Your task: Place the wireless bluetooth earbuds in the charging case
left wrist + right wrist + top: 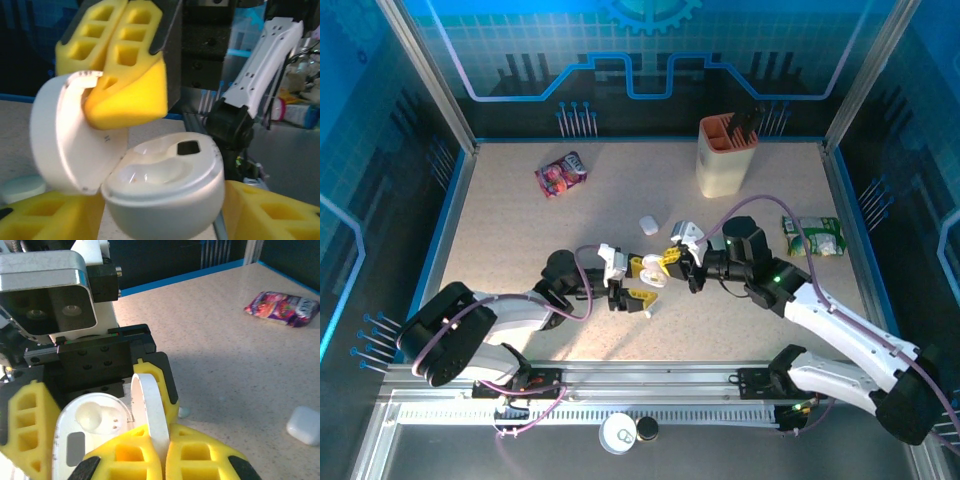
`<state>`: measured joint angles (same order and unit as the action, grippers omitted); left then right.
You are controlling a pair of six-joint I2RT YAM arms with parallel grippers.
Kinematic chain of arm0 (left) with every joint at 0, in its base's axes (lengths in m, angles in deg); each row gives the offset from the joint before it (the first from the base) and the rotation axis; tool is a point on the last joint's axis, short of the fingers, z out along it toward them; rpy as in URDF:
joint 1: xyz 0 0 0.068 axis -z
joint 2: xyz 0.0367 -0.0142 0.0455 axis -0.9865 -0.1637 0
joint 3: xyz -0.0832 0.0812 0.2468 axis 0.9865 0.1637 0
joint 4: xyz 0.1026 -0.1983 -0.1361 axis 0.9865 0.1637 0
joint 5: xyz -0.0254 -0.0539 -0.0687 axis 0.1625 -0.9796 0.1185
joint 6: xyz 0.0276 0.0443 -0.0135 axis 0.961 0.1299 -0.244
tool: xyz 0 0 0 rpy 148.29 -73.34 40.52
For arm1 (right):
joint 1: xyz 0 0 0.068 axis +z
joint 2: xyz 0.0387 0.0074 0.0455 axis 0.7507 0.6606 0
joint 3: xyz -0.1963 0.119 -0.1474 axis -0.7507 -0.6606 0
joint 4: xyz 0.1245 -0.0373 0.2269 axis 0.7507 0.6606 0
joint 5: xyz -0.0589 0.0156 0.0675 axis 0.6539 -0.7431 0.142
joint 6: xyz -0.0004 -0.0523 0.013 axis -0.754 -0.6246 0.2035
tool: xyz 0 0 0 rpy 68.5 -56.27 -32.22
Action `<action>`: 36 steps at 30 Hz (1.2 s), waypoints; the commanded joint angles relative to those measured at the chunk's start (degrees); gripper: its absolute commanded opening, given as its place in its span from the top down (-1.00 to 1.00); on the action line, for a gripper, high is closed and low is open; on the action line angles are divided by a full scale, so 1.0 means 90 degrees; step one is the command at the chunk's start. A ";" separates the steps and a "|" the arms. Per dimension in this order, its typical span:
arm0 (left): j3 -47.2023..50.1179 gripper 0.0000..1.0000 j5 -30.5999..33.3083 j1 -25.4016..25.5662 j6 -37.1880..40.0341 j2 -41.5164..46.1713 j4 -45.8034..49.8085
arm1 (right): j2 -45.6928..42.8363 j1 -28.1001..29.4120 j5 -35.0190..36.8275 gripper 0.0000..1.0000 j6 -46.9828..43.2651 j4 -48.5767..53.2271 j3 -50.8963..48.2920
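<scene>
Near the middle of the table [520, 250], the two arms met over an open white charging case [654, 277]. The right gripper [667, 262] was closed flat on the case's raised lid [65, 135], its yellow padded fingers [125, 457] pinching the thin shell from either face. The left gripper [639, 281] stood partly parted, its yellow pads [270, 215] set one on each side of the case's rounded base [165, 195] and close against it. Whether they pressed the base or merely flanked it could not be told. The lid was swung back on its hinge and stood upright, and the moulded wells [95, 417] in the base faced the right wrist camera. A small pale object [184, 411] lay on the table just beside one finger of the left gripper, with too little of it showing to name. A second case [304, 425], white and closed, lay apart on the tabletop, farther from the arms, and a purple snack packet [282, 307] lay well beyond it. A cream holder [725, 155] stood near the far edge, and a green packet [813, 237] lay beside the right arm.
</scene>
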<state>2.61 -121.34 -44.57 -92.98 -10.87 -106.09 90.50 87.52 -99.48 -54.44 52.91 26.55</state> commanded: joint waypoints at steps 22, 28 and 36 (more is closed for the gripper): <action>-0.0052 -0.24 0.0337 0.0032 -0.0575 -0.0268 -0.0709 | -0.0200 0.0493 0.0842 1.00 -0.0529 -0.0904 -0.0374; -0.0072 -0.09 0.0245 0.0032 -0.0635 -0.0351 -0.0716 | -0.0180 0.0503 0.0842 1.00 -0.0570 -0.0880 -0.0378; -0.0086 -0.22 0.0261 0.0030 -0.0668 -0.0439 -0.0901 | -0.0240 0.0505 0.0803 1.00 -0.0638 -0.0847 -0.0393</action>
<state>2.61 -118.26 -44.42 -98.69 -14.34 -111.68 88.71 91.37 -91.24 -59.14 46.70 23.31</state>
